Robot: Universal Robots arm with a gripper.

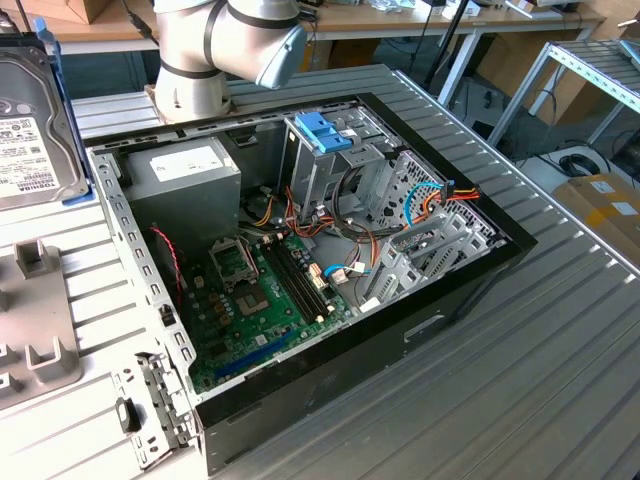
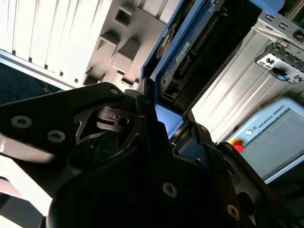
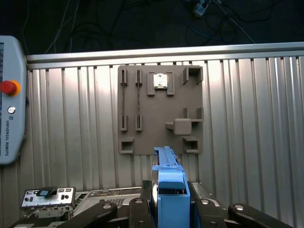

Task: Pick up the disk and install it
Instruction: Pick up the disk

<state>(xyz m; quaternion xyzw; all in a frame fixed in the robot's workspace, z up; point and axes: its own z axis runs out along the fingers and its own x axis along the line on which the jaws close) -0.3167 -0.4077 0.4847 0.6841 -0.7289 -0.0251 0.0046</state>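
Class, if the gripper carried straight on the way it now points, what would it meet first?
Probably the grey fixture plate on the ribbed table; the disk held in the gripper would touch first. Depth is unclear.

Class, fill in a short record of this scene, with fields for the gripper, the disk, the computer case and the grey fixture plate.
gripper: gripper shut on the disk, fingers either side of its blue bracket
disk: disk held at the exterior view's left, outside the case, label side towards that camera; not yet installed
computer case: computer case lying open on the ribbed table, motherboard exposed
fixture plate: grey fixture plate flat on the table
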